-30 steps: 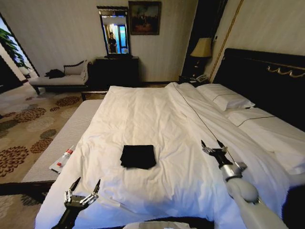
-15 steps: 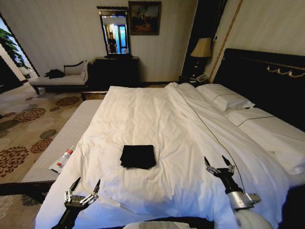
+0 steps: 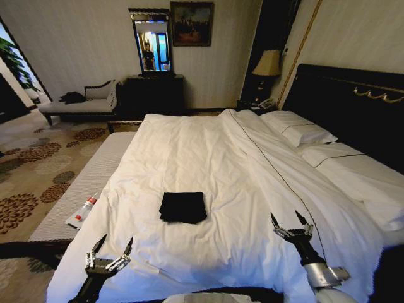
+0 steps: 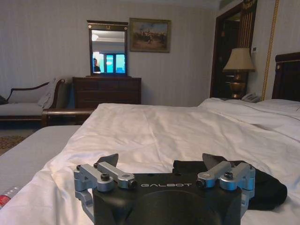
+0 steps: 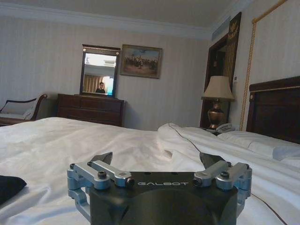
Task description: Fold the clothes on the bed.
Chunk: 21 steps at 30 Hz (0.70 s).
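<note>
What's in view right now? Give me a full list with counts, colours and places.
T-shirt: 1, black, folded into a small rectangle on the duvet near the foot of the bed
Bed: 1, white linen, dark headboard, in front of the robot
Pillows: 2, white, at the headboard
Bench: 1, grey, along the bed's left side
Tube: 1, white with red cap, on the bench
Chaise: 1, pale, far left wall, dark heap on it
Dresser: 1, dark, under the mirror
Painting: 1, beside the mirror
Lamp: 1, beside the headboard
Left tool: open, low at the bed's near edge
Right tool: open, over the duvet, right of the T-shirt
</note>
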### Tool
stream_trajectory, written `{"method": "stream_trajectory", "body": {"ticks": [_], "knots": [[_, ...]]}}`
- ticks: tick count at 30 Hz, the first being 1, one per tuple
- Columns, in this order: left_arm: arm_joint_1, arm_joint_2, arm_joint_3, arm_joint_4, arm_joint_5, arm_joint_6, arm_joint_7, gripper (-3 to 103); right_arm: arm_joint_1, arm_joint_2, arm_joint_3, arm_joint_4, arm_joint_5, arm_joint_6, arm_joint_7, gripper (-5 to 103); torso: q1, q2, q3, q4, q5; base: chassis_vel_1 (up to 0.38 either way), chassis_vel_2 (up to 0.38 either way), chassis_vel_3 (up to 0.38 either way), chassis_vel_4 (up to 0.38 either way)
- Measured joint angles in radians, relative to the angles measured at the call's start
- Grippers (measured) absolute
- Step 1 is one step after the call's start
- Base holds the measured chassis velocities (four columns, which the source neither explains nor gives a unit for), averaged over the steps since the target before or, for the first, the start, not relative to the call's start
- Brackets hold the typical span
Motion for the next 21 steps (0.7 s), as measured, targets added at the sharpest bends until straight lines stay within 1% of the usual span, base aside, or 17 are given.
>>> {"method": "stream_trajectory", "body": {"ticks": [21], "knots": [[0.0, 0.0, 0.0, 0.0, 0.0, 0.0, 0.0, 100, 0.004, -0.002, -0.002, -0.001, 0.002, -0.002, 0.001, 100, 0.0, 0.0, 0.0, 0.0, 0.0, 0.0, 0.0, 0.0, 0.0]]}}
